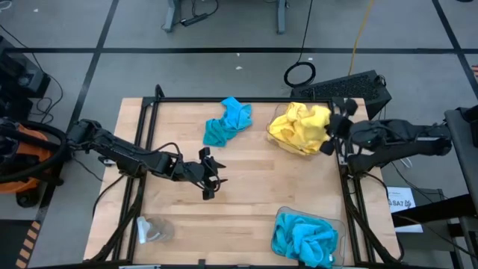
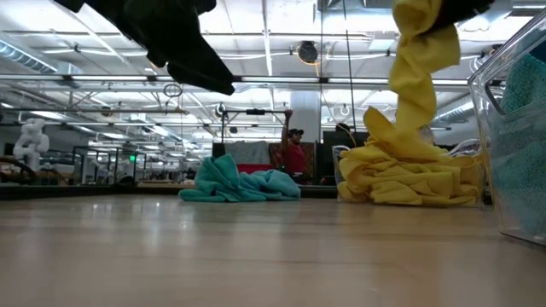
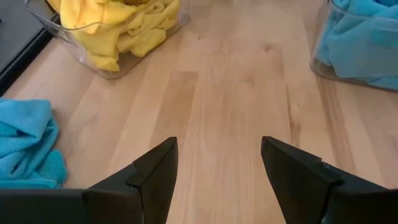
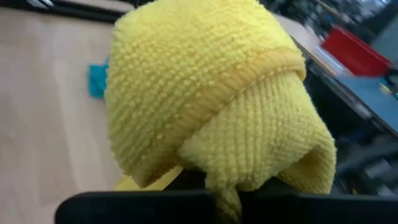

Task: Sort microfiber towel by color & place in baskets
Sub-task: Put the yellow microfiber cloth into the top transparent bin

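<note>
My right gripper (image 1: 329, 131) is shut on a yellow towel (image 2: 417, 75) above the clear basket (image 1: 275, 140) that holds several yellow towels (image 1: 299, 127) at the table's far right. In the right wrist view the bunched towel (image 4: 211, 99) fills the picture. A heap of turquoise towels (image 1: 228, 121) lies on the table at the far middle. A second clear basket (image 1: 340, 224) at the near right holds turquoise towels (image 1: 302, 237). My left gripper (image 1: 210, 178) is open and empty above the bare middle of the table; its own view (image 3: 217, 171) shows the gap. My right gripper holds the yellow towel by a bunched, folded part (image 4: 227, 186); the cloth itself hides the fingers. It comes at it from the table's right side. The towel hangs slack below the gripper, and its lower end (image 2: 401, 145) rests on the yellow pile in the basket.
A small clear round glassy object (image 1: 153, 229) lies at the near left. A dark frame rail (image 1: 224, 99) runs along the table's far edge, with cables and a black wedge-shaped box beyond. Bare wood (image 1: 254, 187) lies between the arms. A person in red (image 2: 295, 153) stands far behind.
</note>
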`<state>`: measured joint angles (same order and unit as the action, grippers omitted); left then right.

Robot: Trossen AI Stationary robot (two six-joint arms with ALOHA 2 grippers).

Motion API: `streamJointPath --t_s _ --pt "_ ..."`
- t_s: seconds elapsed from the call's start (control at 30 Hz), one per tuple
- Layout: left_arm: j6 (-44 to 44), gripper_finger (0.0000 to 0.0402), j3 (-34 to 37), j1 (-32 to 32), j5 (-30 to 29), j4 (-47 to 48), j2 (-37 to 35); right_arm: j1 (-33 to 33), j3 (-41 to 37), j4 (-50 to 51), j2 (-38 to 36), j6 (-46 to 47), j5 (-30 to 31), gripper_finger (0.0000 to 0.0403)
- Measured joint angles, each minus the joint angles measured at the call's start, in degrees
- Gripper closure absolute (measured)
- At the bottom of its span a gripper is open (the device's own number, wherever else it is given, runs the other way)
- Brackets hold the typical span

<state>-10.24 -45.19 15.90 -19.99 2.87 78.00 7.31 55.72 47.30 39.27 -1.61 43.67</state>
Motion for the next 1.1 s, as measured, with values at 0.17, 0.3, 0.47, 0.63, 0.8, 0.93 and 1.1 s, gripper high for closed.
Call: streamJointPath --t_s 0.17,0.3,0.47,0.63,0.8,0.93,1.1 --pt "0.02 0.0164 0.00 0.00 0.04 -1.37 0.00 -1.66 0.00 9.48 -1.14 6.64 1.49 0.0401" --pt "0.04 0.0164 0.00 0.00 0.13 -1.97 0.00 -3.41 0.00 17.17 -1.10 12.40 1.55 0.0401" --pt "0.02 0.0164 0.00 0.00 0.17 -2.18 0.00 -4.85 -0.80 20.12 -0.66 17.19 1.63 0.0401" --pt "0.03 0.0164 0.00 0.00 0.18 -3.86 0.75 -5.87 -4.61 18.20 -0.49 18.12 1.57 0.0401" --pt "0.04 0.0164 -0.02 0.43 0.26 -5.99 3.37 -6.81 -10.44 12.71 -0.23 17.25 0.53 0.0401" --pt "0.00 0.0164 -0.01 0.77 0.35 -6.40 5.67 -8.20 -10.36 11.18 2.00 15.47 -1.48 0.0401" --pt "0.06 0.0164 -0.02 1.07 0.35 -8.67 7.77 -10.25 -10.38 10.74 4.98 14.24 -3.54 0.0401"
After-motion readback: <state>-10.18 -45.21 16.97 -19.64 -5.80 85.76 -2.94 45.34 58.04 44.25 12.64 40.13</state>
